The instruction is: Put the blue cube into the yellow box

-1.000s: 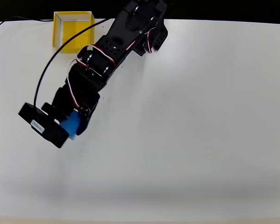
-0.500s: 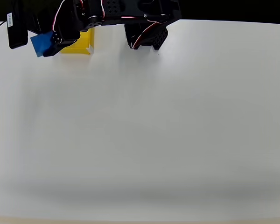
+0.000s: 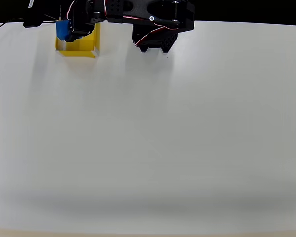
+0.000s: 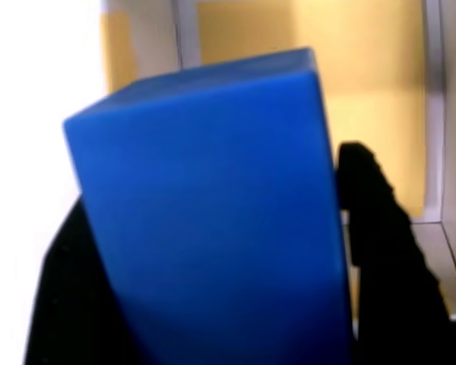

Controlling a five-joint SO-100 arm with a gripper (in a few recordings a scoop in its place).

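The gripper (image 3: 69, 30) is clamped on opposite flat faces of the blue cube (image 3: 63, 29), which appears rigid, light and smooth, above the yellow box (image 3: 81, 46).

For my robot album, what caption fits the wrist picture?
Black jaws grip the small solid bright-blue cube above the square open-topped yellow box.

Arm (image 3: 138, 12), top edge of overhead frame: black blocky segments, red-and-white wires looped along them, one small white ring mark. Black fingers (image 4: 384, 251), lower corners of wrist frame.
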